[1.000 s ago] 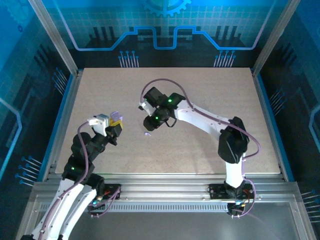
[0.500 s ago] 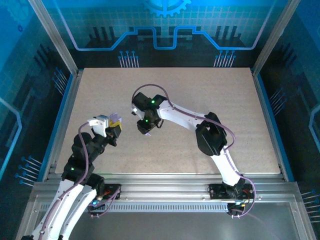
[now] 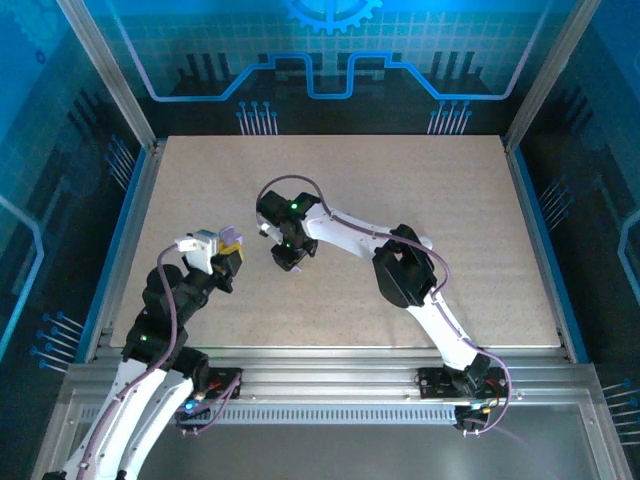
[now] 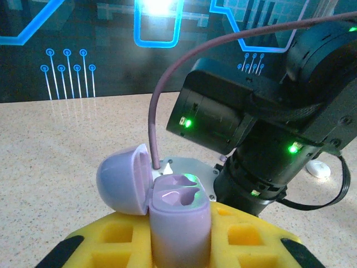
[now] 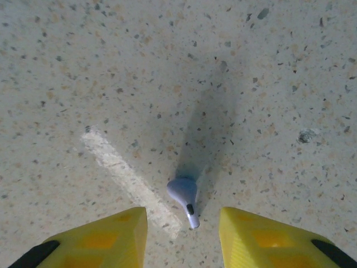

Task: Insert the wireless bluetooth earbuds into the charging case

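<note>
Lavender earbud (image 5: 186, 196) lies on the speckled table (image 5: 234, 67), low centre of the right wrist view. Its stem points down-right and its shadow runs up from it. A pale streak (image 5: 125, 177) marks the surface just left of it; can't tell if they touch. The right gripper (image 5: 181, 237) is part open, with its yellow fingertips (image 5: 103, 234) at the bottom on either side. The earbud sits in the gap, touching neither, so nothing is gripped.

The charging case (image 4: 179, 220) is at lower centre of the left wrist view, clamped upright between the yellow pads (image 4: 120, 237) of the left gripper (image 4: 181, 245). Its lid (image 4: 122, 178) is swung open to the left, and two moulded wells on top look empty. Close behind it, upper right, is a black wrist housing (image 4: 245, 117) with green lights. A small white round object (image 4: 319, 168) sits on the table at the right edge; can't tell what it is.

From above, the left gripper is left of centre with the case a pale speck at its tip. The right gripper is just to its right, pointing down at the table and not touching it. The wrist views give what this one doesn't: the open lid, the wells and the finger gap.
</note>
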Motion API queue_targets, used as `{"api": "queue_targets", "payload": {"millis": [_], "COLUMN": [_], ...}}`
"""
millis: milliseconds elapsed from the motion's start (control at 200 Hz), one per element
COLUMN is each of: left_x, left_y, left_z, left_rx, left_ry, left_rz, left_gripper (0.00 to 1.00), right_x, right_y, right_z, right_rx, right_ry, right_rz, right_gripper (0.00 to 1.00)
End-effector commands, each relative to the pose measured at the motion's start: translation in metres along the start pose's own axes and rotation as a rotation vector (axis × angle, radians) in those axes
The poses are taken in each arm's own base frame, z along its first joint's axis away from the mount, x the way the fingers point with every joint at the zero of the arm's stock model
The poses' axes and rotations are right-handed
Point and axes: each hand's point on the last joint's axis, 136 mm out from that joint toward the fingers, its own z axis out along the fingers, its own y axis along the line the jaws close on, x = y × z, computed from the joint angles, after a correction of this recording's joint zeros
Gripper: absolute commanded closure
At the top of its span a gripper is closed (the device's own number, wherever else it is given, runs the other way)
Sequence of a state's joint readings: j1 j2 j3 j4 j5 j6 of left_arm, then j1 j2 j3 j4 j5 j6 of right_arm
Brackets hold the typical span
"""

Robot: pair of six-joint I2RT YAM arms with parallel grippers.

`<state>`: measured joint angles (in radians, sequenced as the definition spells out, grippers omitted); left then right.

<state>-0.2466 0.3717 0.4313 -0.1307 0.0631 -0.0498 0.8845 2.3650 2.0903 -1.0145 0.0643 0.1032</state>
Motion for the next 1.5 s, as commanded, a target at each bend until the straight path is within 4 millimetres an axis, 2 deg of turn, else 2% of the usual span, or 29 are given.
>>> {"api": "queue_targets", "payload": {"millis": [0, 365, 975, 1206, 1496], "left_x": [-0.017, -0.018, -0.018, -0.018, -0.016], "left_y": [0.002, 0.002, 0.002, 0.000, 0.001], "left_z": [-0.006, -0.006, -0.006, -0.006, -0.006], "left_rx": [-0.020, -0.021, -0.021, -0.013, -0.016], "left_ry": [-0.044, -0.045, -0.048, -0.046, -0.038], "left_rz": [0.024, 0.027, 0.027, 0.029, 0.032], "left_gripper": [0.80, 0.80, 0.79, 0.79, 0.79], "right_x": [0.003, 0.005, 0.013, 0.016, 0.010], "right_y": [0.008, 0.012, 0.006, 0.002, -0.002], "right_z": [0.007, 0.020, 0.034, 0.040, 0.041], "right_rx": [0.007, -0.001, 0.027, 0.051, 0.071], "right_ry": [0.035, 0.062, 0.107, 0.120, 0.096], "right_rz": [-0.037, -0.044, -0.044, -0.050, -0.053], "right_gripper": [0.61, 0.62, 0.63, 0.67, 0.74]}}
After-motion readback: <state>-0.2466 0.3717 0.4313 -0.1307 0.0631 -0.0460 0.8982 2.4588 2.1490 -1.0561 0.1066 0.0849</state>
